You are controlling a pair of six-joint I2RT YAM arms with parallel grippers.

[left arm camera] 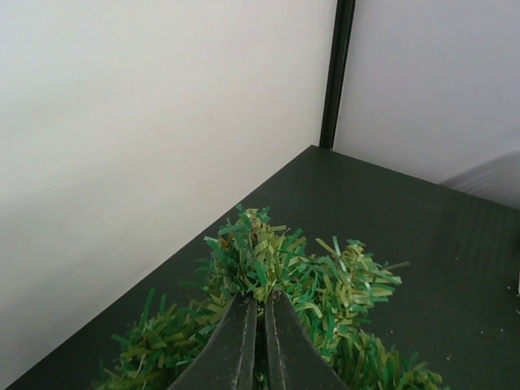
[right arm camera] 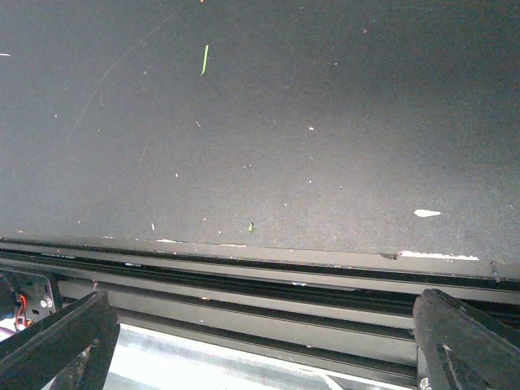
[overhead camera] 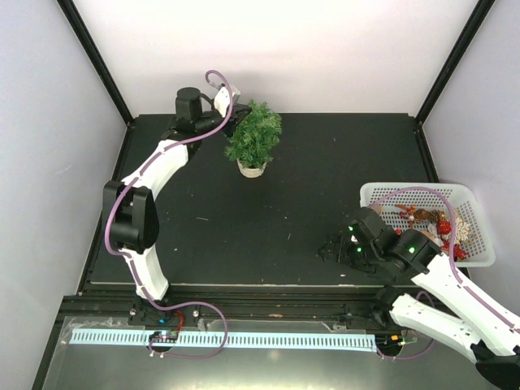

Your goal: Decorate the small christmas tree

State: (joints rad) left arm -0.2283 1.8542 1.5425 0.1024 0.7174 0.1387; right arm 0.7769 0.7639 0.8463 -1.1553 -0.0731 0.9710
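The small christmas tree [overhead camera: 254, 136] has bushy green needles and stands in a cream-white pot [overhead camera: 251, 169] at the back of the black table. My left gripper [overhead camera: 238, 122] reaches into its upper left side. In the left wrist view the jaws are pressed almost together on the tree's needles [left arm camera: 325, 276], and the gripper [left arm camera: 262, 299] has foliage at its tips. My right gripper [overhead camera: 331, 249] hangs low over the table's near right part, open wide and empty. In the right wrist view the gripper [right arm camera: 262, 305] shows only bare table and the front rail between its fingers.
A white mesh basket [overhead camera: 422, 191] holding several red and brown ornaments [overhead camera: 431, 223] stands at the right edge, just behind my right arm. White walls and black frame posts [left arm camera: 337, 73] close in the back. The table's front edge [right arm camera: 244, 248] lies under the right gripper.
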